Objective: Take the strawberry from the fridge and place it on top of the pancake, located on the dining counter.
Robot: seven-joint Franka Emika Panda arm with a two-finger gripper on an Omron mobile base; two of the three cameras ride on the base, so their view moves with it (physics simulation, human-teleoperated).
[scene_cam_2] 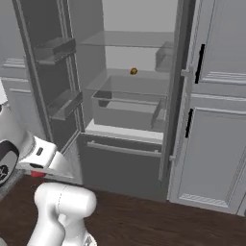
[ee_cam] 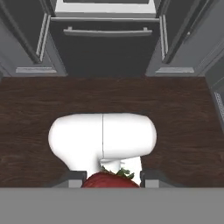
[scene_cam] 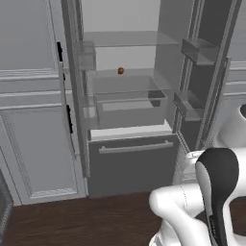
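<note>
Claw (ee_cam: 112, 177) pinching the strawberry (ee_cam: 110, 180) between its two finger tips, above the dark wood floor (ee_cam: 35, 109) in front of the fridge (scene_cam: 129, 120). Both fridge doors stand open; a small orange-brown round item (scene_cam: 120, 70) rests on its middle glass shelf.

The arm is folded low, its white links and dark joint seen at the lower right of the left base view and the lower left of the right base view. In the hand view, the hand (ee_cam: 113, 178) is pointed down over the arm's own body, fingers (ee_cam: 151, 177) closed on the strawberry (ee_cam: 110, 179).
</note>
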